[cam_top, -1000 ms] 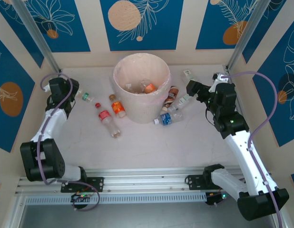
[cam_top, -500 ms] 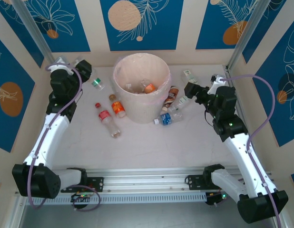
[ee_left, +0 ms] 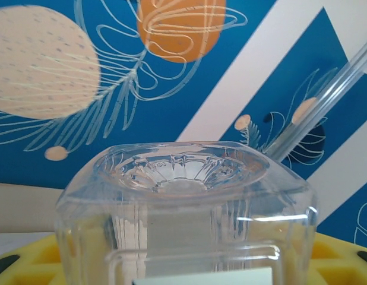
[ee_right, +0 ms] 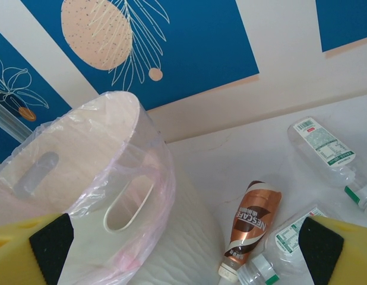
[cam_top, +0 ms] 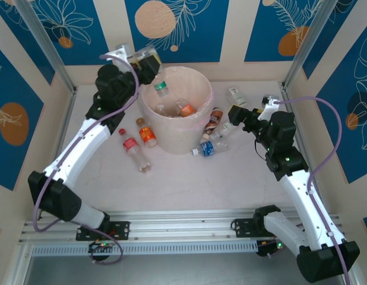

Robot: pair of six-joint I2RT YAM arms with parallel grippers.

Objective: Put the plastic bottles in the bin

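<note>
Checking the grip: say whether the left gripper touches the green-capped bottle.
Touching. Left wrist view: the bottle sits clamped between the left gripper's yellow fingers.

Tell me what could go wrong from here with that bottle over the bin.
The clear bottle with the green cap, gripped by the left tool, hangs near the far-left rim of the bin; released here, it may clip the rim and fall outside. The open right tool stays well above the Nescafe bottle and is unlikely to knock it away.
</note>
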